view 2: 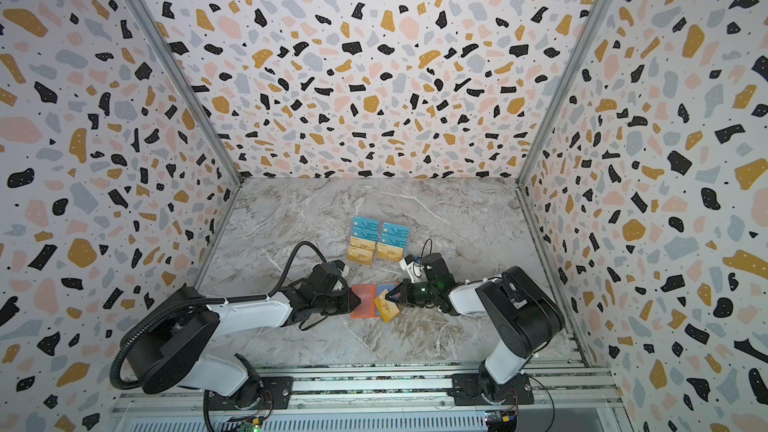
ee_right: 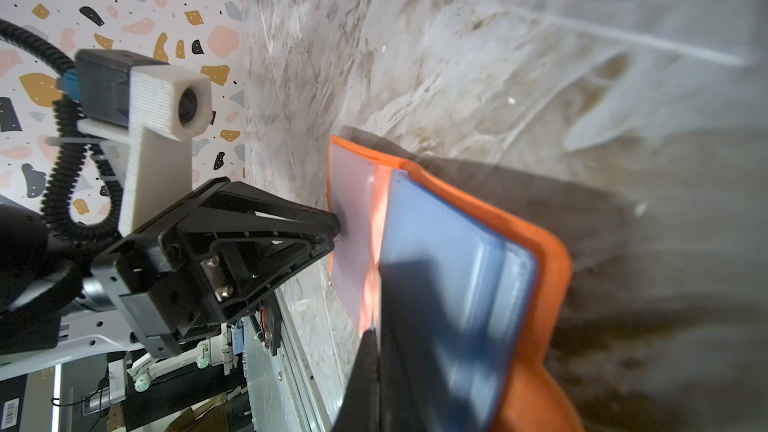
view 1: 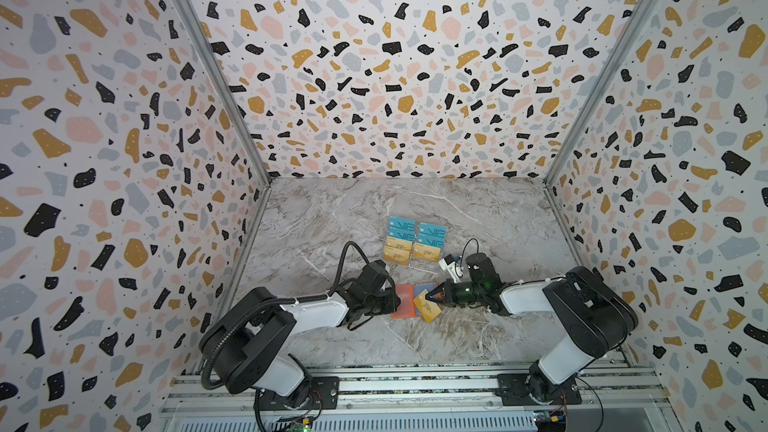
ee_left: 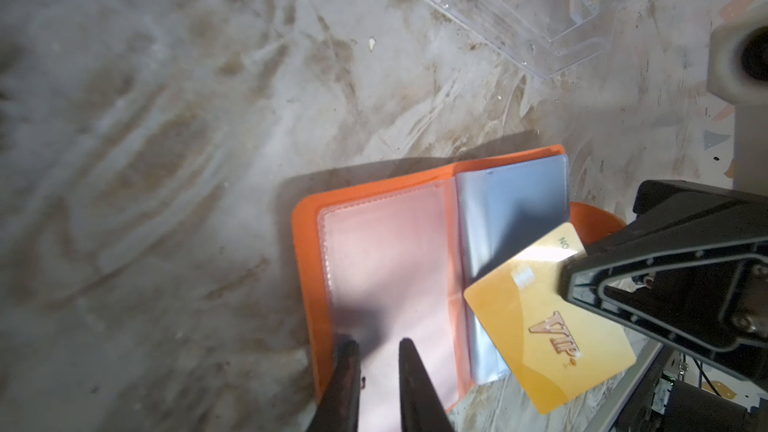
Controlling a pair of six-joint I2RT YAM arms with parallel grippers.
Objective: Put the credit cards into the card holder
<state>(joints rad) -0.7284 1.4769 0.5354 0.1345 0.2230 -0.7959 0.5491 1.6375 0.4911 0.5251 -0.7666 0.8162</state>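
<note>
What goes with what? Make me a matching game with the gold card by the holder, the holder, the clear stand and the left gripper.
Things:
1. gold card
2. holder
3. stand
4. left gripper

States:
A. lies open on the table
B. tips rest on the holder's pink page
C. pinched in the right gripper
D. carries rows of cards

Pairs: 1-C, 2-A, 3-D, 4-B.
</note>
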